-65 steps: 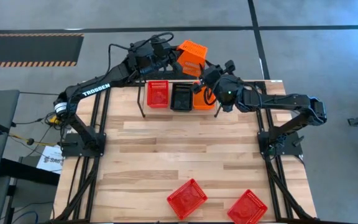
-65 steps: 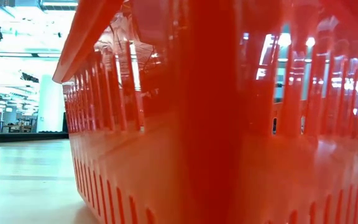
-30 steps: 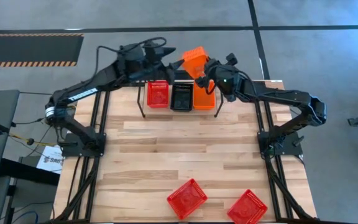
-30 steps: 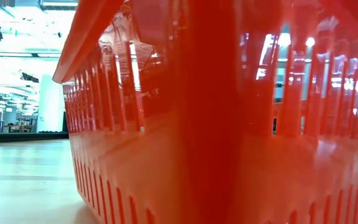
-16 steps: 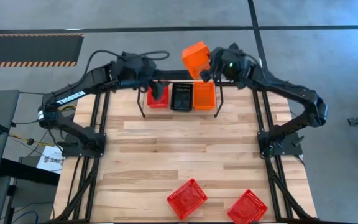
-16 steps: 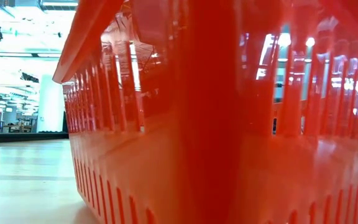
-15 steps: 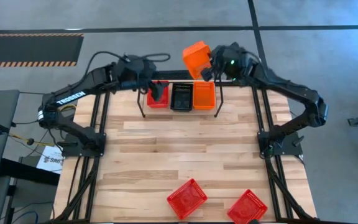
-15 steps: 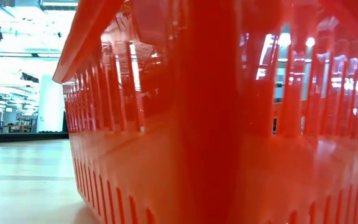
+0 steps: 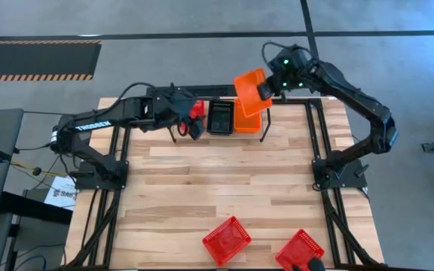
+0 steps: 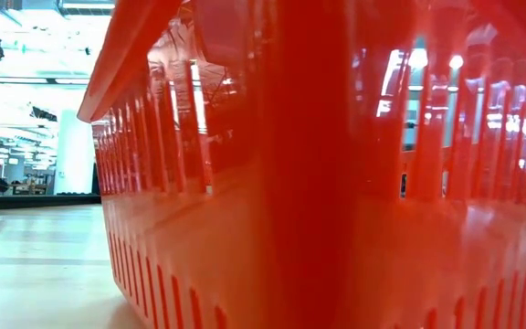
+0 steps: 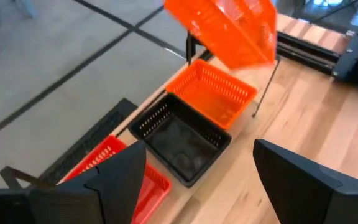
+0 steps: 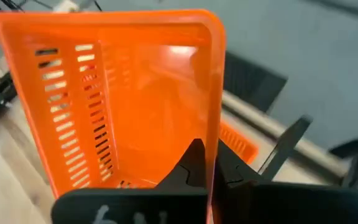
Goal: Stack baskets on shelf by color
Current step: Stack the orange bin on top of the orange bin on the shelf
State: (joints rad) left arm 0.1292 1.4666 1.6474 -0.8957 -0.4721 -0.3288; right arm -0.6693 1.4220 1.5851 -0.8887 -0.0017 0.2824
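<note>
On the shelf (image 9: 263, 129) at the table's far edge stand a red basket (image 11: 107, 167), a black basket (image 9: 219, 117) and an orange basket (image 9: 246, 123), side by side. A second orange basket (image 9: 250, 92) hangs tilted above the one on the shelf, with my right gripper (image 9: 266, 89) shut on it. My left gripper (image 9: 192, 124) is open and holds nothing. It hovers over the near side of the red basket and hides part of it. Two more red baskets (image 9: 227, 239) (image 9: 300, 250) rest on the table near its front edge. My right gripper pinches one wall of the orange basket at its rim (image 12: 214, 134), one finger inside the basket and one outside. The fingers slant down from the table's far right. The basket is lifted clear and tilted, its open side toward the gripper, above the shelf's right end.
A red basket (image 10: 318, 183) stands right against the low camera and fills that view. Bare wooden tabletop (image 9: 224, 181) stretches between the shelf and the two red baskets in front. The shelf's black wire uprights (image 11: 263, 87) stand at either end.
My right gripper has carried the orange basket from behind the shelf toward the table's near and right side, turning and tipping it, to above the shelf's orange basket. My left gripper, now open, has come toward the near edge and down, tipping downward over the red basket.
</note>
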